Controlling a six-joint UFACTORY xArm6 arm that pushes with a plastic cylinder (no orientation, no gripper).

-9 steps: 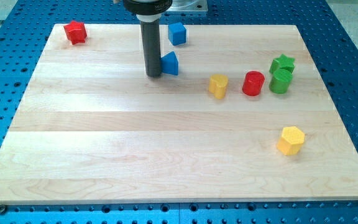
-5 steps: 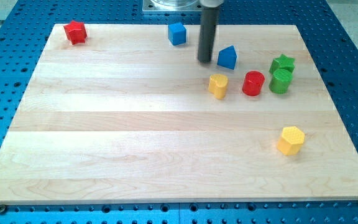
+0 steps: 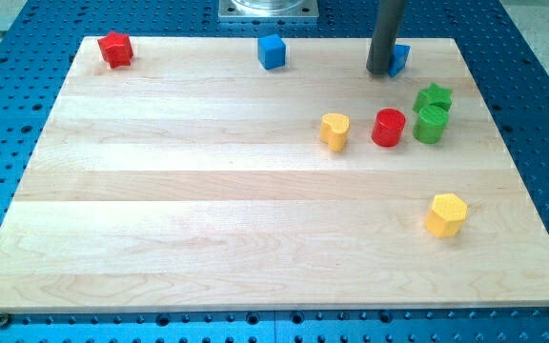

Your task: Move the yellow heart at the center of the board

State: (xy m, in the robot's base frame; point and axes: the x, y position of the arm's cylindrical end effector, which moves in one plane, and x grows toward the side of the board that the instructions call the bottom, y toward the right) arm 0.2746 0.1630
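Camera view looks down on a pale wooden board point(image 3: 208, 210) with visible plank seams, lying on a blue perforated metal bench point(image 3: 541, 114) that frames it on all sides. A grey metal mount point(image 3: 270, 10) sits at the bench's top edge, just above the board.

The arm carries no gripper, so nothing is clenched or grasped; it ends in a straight dark rod point(image 3: 386, 33) coming down from the view's top. The rod's lower end, my tip point(image 3: 379, 70), rests on the board near the top edge, toward the top right corner. It is touching, or just beside, a small blue block point(image 3: 400, 59) on the tip's right; the rod hides much of that block, so its shape cannot be told.

The yellow heart block point(image 3: 334, 131) lies right of the board's middle and somewhat toward the top edge, below and left of the tip and apart from it. Just beside it on the right stands a red cylinder block point(image 3: 388, 127), and next to that a green cylinder block point(image 3: 430, 124) with a green star block point(image 3: 434, 96) touching it from above. A yellow hexagonal block point(image 3: 446, 214) sits alone toward the bottom right corner. A blue cube block point(image 3: 273, 50) lies near the top edge, and a red star-like block point(image 3: 115, 49) occupies the top left corner.
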